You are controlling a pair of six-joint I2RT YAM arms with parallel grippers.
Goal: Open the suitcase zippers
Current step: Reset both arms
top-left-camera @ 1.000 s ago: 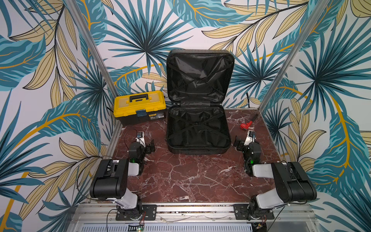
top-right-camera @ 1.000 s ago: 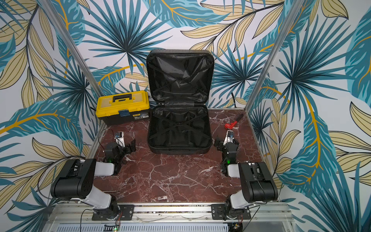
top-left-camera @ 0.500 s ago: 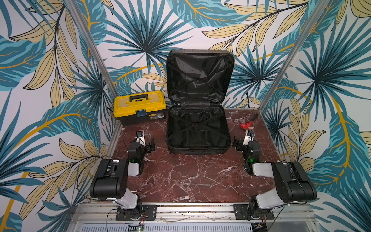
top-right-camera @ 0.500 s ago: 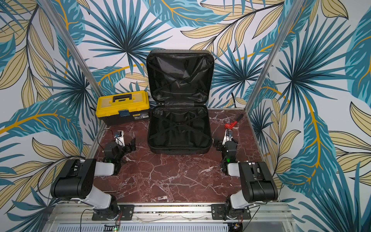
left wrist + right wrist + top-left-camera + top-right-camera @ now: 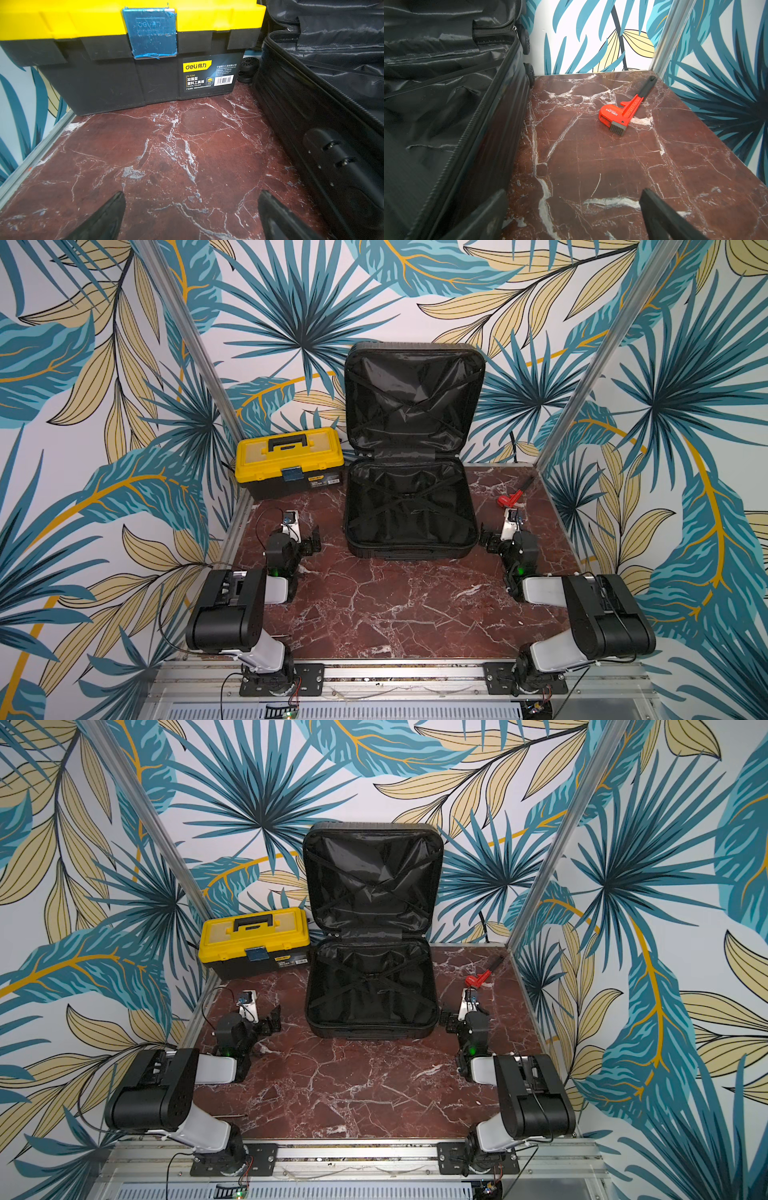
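open suitcase (image 5: 409, 506) between left hand (image 5: 192, 194) and right hand (image 5: 574, 192), nearer the right

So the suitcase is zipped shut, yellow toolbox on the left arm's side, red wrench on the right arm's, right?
No, the suitcase is open, lid standing upright, as both top views show. The yellow toolbox is on the left arm's side, the red wrench on the right arm's.

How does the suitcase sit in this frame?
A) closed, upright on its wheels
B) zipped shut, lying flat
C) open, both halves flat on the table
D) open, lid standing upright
D: the suitcase gapes open, the lid standing upright behind the lower half that lies on the table.
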